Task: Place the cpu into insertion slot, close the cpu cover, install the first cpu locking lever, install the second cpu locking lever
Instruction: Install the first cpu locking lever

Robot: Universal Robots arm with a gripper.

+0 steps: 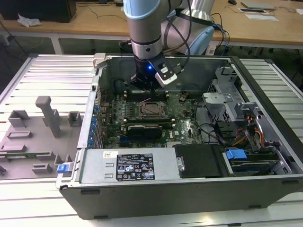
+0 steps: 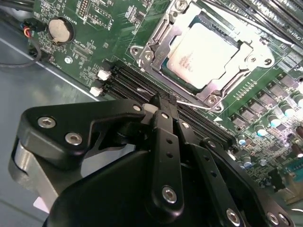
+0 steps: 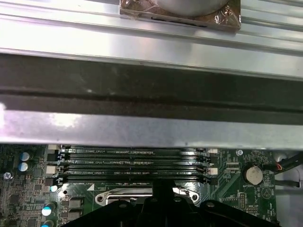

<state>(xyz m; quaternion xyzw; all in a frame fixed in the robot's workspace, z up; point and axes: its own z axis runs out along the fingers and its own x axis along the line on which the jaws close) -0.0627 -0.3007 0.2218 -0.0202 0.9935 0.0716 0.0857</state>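
Note:
The cpu, a pale square chip, lies flat in the insertion slot on the green motherboard. The silvery cpu cover lies down around it as a frame. My gripper is shut, its black fingers pressed together, with the tips just above the long black memory slots beside the socket. A thin silvery locking lever runs along the socket's edge right next to the tips; I cannot tell if it is pinched. In the exterior view my gripper hangs just behind the socket.
The open computer case walls in the board. A coin battery sits on the board near loose wires. Drive bays and cables fill the exterior view's right. A grey fixture tray lies at the exterior view's left.

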